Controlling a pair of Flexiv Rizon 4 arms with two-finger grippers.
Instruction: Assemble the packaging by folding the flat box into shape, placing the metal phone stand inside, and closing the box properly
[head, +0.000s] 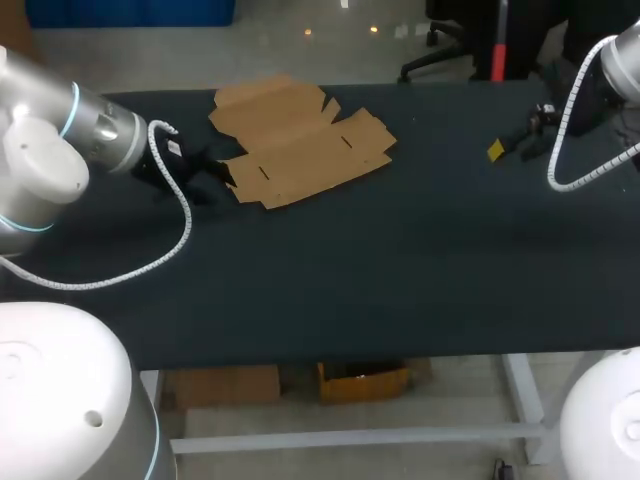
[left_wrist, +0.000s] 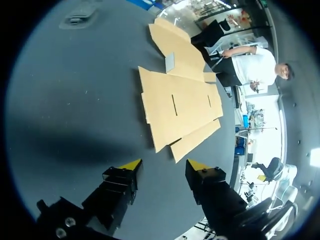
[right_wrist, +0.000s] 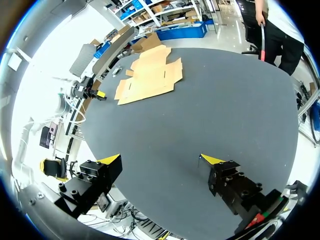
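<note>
The flat brown cardboard box (head: 300, 145) lies unfolded on the black table at the back, left of centre. My left gripper (head: 210, 180) hovers just beside its near left corner. In the left wrist view the gripper (left_wrist: 164, 164) is open with nothing between its yellow tips, and the cardboard (left_wrist: 180, 100) lies just ahead. A small grey piece (left_wrist: 170, 62) rests on the sheet; I cannot tell what it is. My right gripper (head: 510, 145) is at the back right, far from the box, and stands open (right_wrist: 160, 159) over bare table, with the cardboard (right_wrist: 150, 75) far ahead.
A dark grey object (left_wrist: 77, 17) lies on the table (head: 400, 260) beyond the left gripper, away from the cardboard. The table's front edge runs across the lower part of the head view.
</note>
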